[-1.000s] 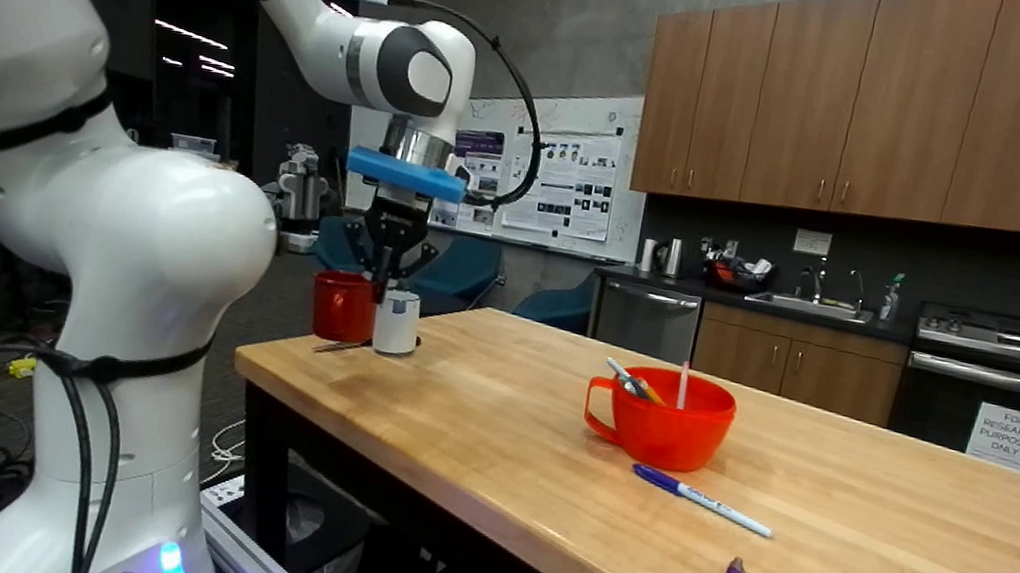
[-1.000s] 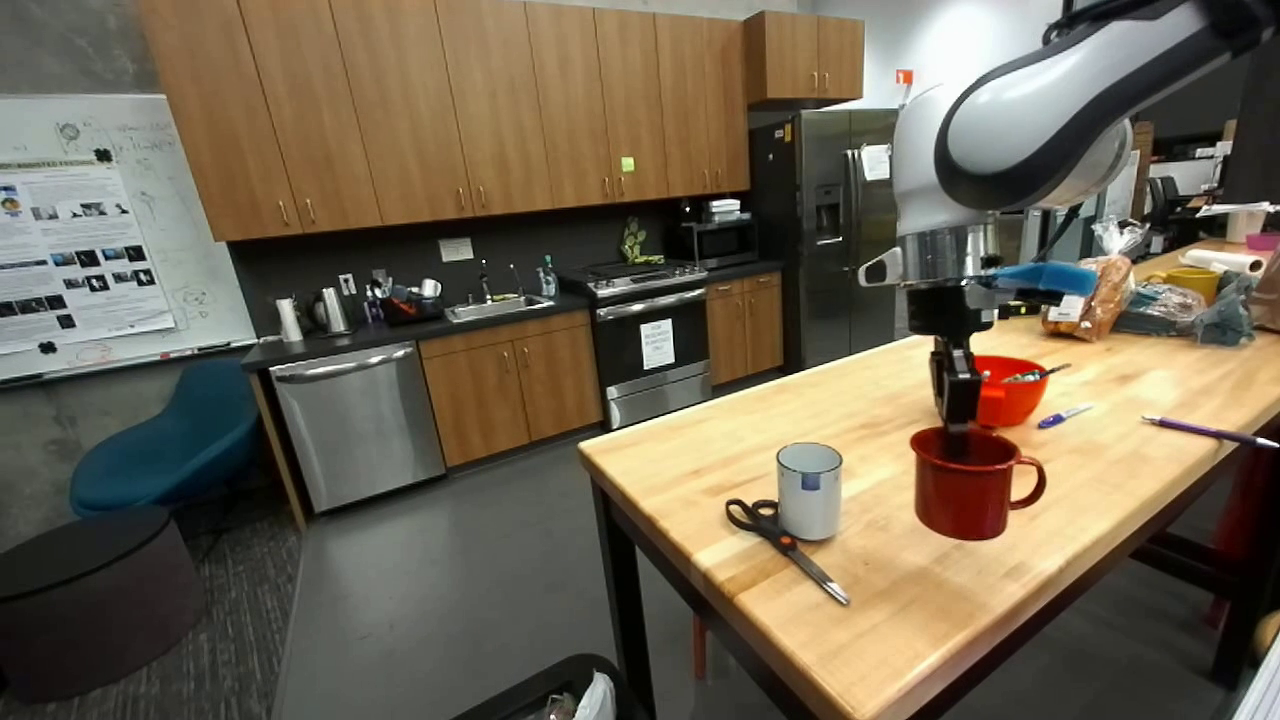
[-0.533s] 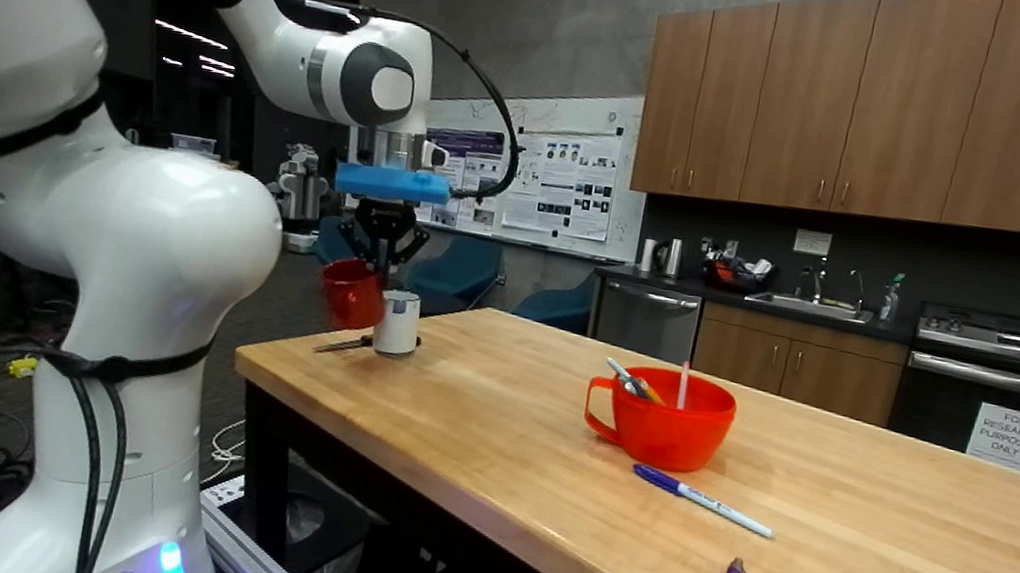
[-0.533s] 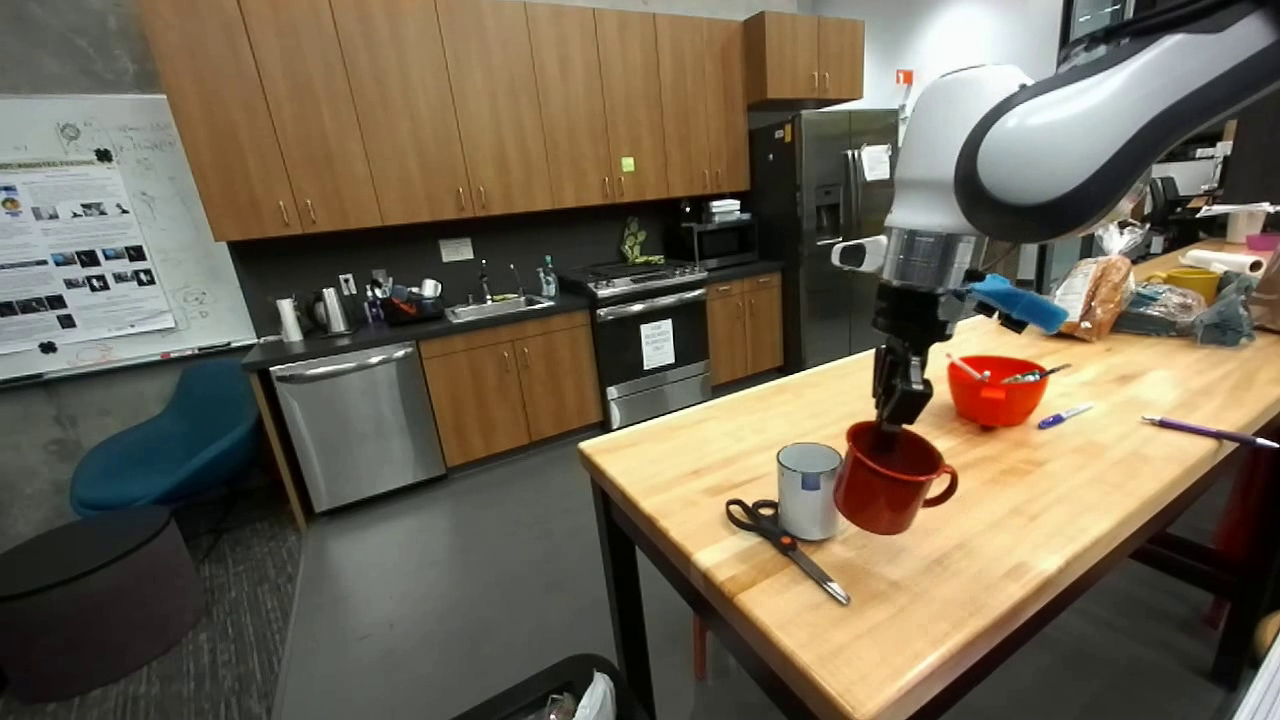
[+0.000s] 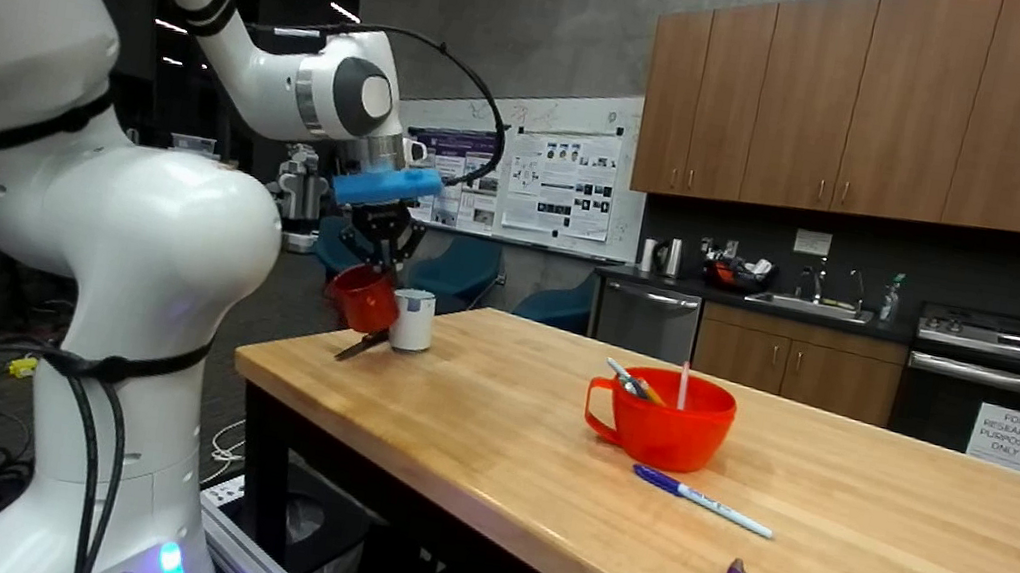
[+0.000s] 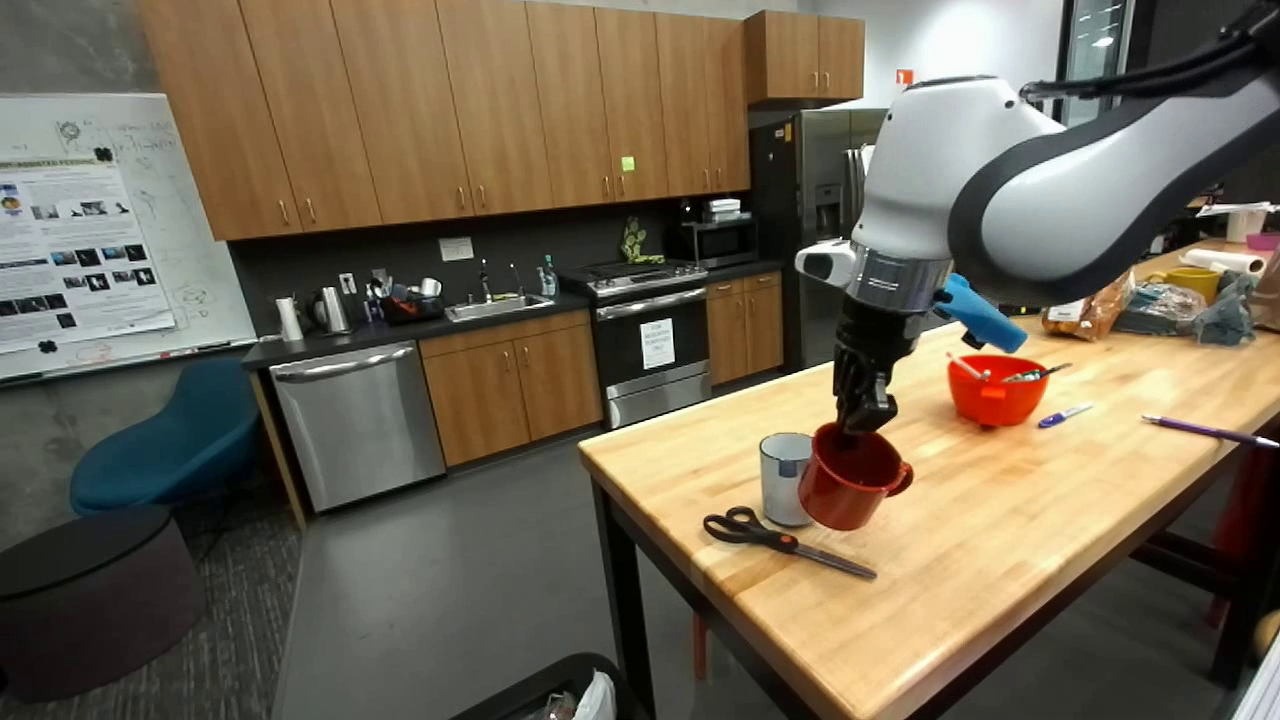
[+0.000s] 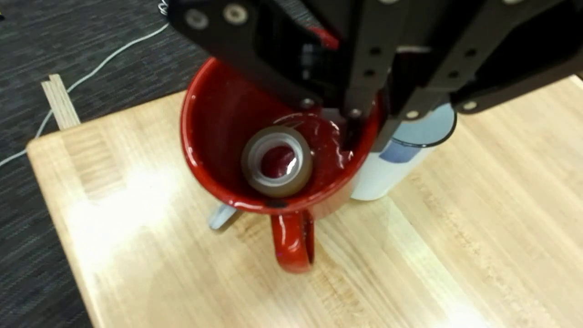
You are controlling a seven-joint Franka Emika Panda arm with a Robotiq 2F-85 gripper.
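Though aslant, a glossy, deep-red mug (image 6: 845,492).

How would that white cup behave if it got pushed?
The white cup stands taller than wide, so a high push might tip it. Its round wall suggests it could roll once down. A low push may slide it, since the tabletop looks smooth.

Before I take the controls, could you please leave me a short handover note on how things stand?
Jaws: shut on the wall of the red mug.
Things: the red mug is tilted, with a roll of tape inside. White cup close beside it, contact unclear; scissors on the table.
Done: mug gripped and, it seems, lifted.
Left, as I judge it: mug not yet set down, tape not yet out.
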